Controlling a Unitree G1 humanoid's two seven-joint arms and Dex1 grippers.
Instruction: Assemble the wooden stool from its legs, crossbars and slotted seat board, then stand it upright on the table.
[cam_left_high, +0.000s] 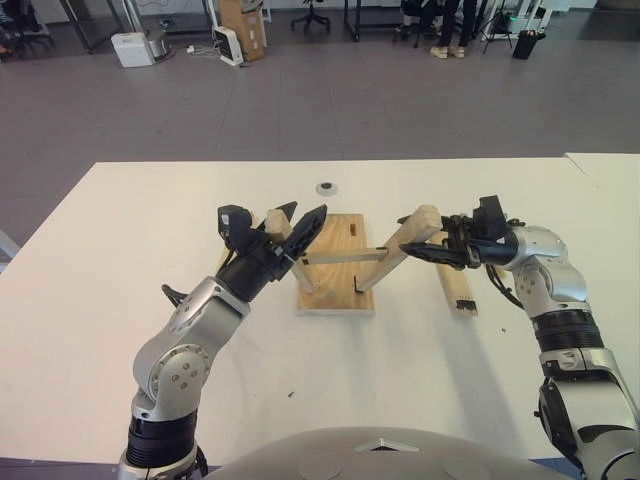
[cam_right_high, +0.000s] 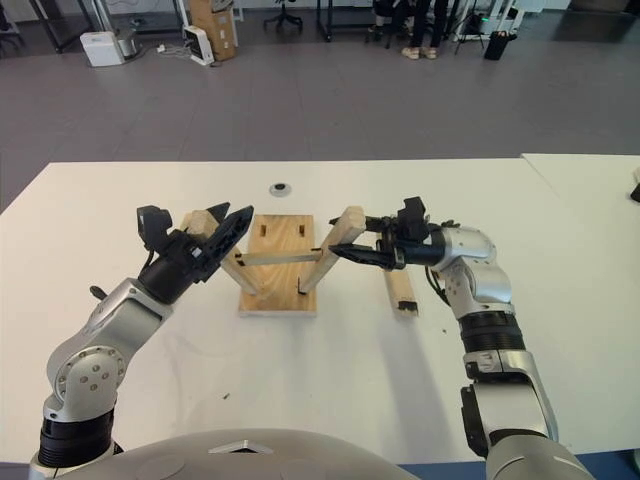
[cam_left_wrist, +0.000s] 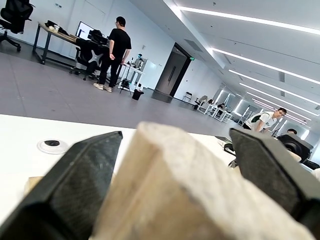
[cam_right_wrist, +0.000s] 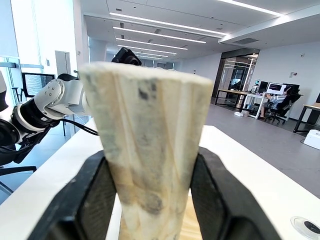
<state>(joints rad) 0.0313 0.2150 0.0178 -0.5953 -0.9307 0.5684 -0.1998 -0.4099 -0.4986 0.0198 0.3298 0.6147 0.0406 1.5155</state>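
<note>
The slotted seat board (cam_left_high: 337, 285) lies flat at the table's middle. Over it stand two pale wooden legs joined by a thin crossbar (cam_left_high: 345, 257). My left gripper (cam_left_high: 305, 215) is open, with its black fingers (cam_left_wrist: 75, 185) spread around the top of the left leg (cam_left_wrist: 190, 190). My right gripper (cam_left_high: 415, 237) is shut on the right leg (cam_left_high: 420, 222) near its upper end. In the right wrist view its pads (cam_right_wrist: 90, 200) press both sides of that leg (cam_right_wrist: 150, 140). Another leg (cam_left_high: 456, 285) lies flat on the table under my right gripper.
A small round grey disc (cam_left_high: 326, 187) sits on the white table (cam_left_high: 120, 260) behind the board. A second table's corner (cam_left_high: 610, 170) shows at the far right. Bare tabletop stretches in front of the board.
</note>
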